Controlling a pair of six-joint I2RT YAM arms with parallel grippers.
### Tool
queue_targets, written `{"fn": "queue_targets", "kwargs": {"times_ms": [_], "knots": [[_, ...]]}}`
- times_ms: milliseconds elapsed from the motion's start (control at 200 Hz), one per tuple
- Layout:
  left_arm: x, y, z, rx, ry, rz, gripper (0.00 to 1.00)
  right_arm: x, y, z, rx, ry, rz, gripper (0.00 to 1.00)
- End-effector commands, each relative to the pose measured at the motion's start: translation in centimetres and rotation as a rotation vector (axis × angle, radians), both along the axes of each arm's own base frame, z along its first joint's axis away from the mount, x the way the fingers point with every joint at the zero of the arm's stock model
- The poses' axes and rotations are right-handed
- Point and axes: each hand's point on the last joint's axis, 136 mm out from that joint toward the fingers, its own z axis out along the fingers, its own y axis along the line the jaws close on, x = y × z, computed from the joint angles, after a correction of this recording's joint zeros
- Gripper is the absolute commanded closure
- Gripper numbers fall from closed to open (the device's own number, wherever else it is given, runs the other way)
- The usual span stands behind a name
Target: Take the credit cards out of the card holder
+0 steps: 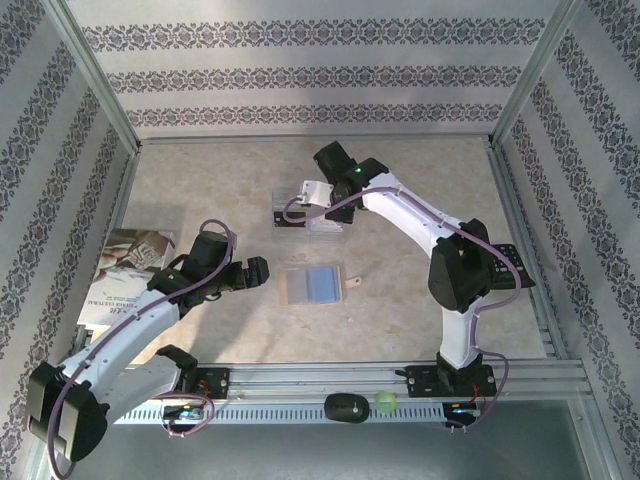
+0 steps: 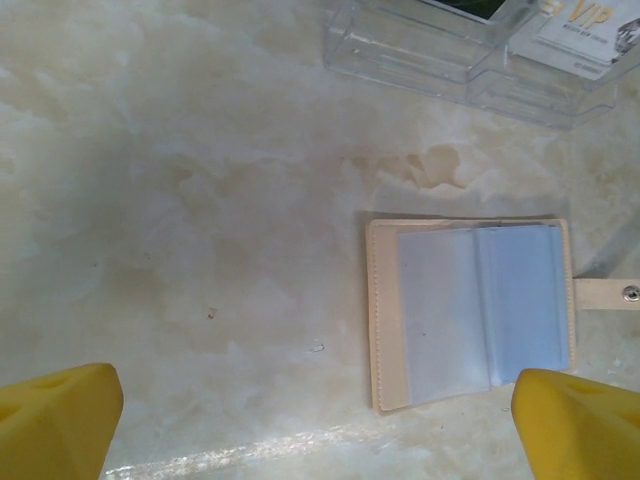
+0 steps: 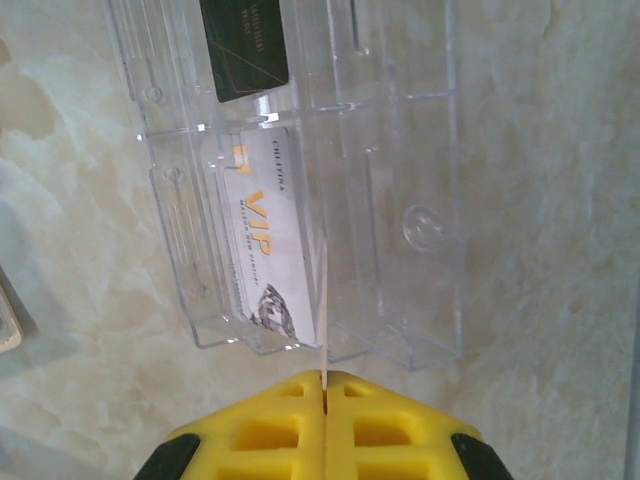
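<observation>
A clear transparent plastic tray [image 3: 400, 200] with several moulded rectangular compartments lies flat just ahead of the right gripper [image 3: 325, 385]. From the left gripper [image 2: 320, 425] it sits well ahead and off to the right. The beige marbled tabletop [image 2: 200, 200] beneath the left gripper carries faint brownish stains, one of them just short of the tray. A printed booklet [image 1: 120, 272] with a photo cover lies behind and to the left of the left gripper. A black keypad device [image 1: 512, 262] sits well to the right of the right gripper and nearer the table's front, partly hidden. A black oval object [image 1: 346, 407] and a small green ball [image 1: 386, 403] rest side by side on the slotted metal rail [image 1: 300, 380], well behind both grippers.
</observation>
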Motion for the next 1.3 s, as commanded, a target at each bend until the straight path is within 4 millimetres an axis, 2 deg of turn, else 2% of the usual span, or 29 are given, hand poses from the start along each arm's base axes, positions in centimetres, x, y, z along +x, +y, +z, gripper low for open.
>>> {"fn": "queue_targets", "kwargs": {"times_ms": [0,160,255,410,754,969,1294], "knots": [[0.2,1.1,0.0,0.027,0.036,0.046,0.00,-0.3,0.2,0.3,0.010,0.045,0.052,1.00],[0.7,0.8,0.2,-0.009,0.054,0.049,0.00,-1.2,1.2,0.0,0.058,0.104,0.089,1.00],[1.0,1.0,0.2,-0.005,0.052,0.059,0.00,-1.9,1.8,-0.9,0.060,0.129,0.120,1.00],[1.3,0.9,-0.7,-0.013,0.083,0.064,0.00,-1.0,1.7,-2.3,-0.005,0.115,0.122,1.00],[1.5,0.8,-1.6,-0.030,0.099,0.069,0.00,0.0,2.6,-3.7,-0.023,0.098,0.140,1.00],[1.4,0.7,-2.4,-0.041,0.112,0.071,0.00,0.0,3.1,-4.1,-0.016,0.097,0.146,1.00],[1.4,0.4,-2.8,-0.060,0.120,0.068,0.00,0.0,3.2,-5.7,-0.020,0.136,0.130,1.00]]}}
